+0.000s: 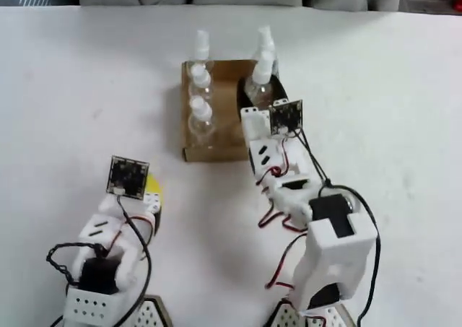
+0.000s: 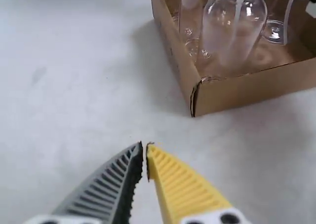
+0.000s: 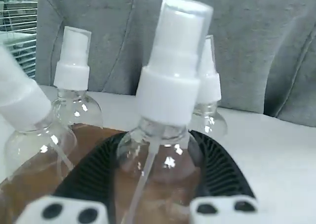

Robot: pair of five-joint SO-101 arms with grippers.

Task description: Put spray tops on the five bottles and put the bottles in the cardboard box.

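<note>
Right gripper (image 3: 158,150) clamped on bottle (image 3: 148,162) w/ spray top (image 3: 173,70) at right edge of cardboard box (image 2: 247,88); left gripper (image 2: 144,147) closed.

The open brown cardboard box (image 1: 216,154) is sitting on the white desk (image 1: 390,89). Three clear plastic spray-topped bottles (image 1: 201,114) are standing in a row along the box's left wall, and a fourth bottle (image 1: 265,38) is at its rear right. The right gripper (image 3: 160,140) is holding a fifth bottle (image 3: 170,85) over the box's right side. The left gripper (image 2: 144,147) is hanging before the box's front-left corner, apart from it.
</note>
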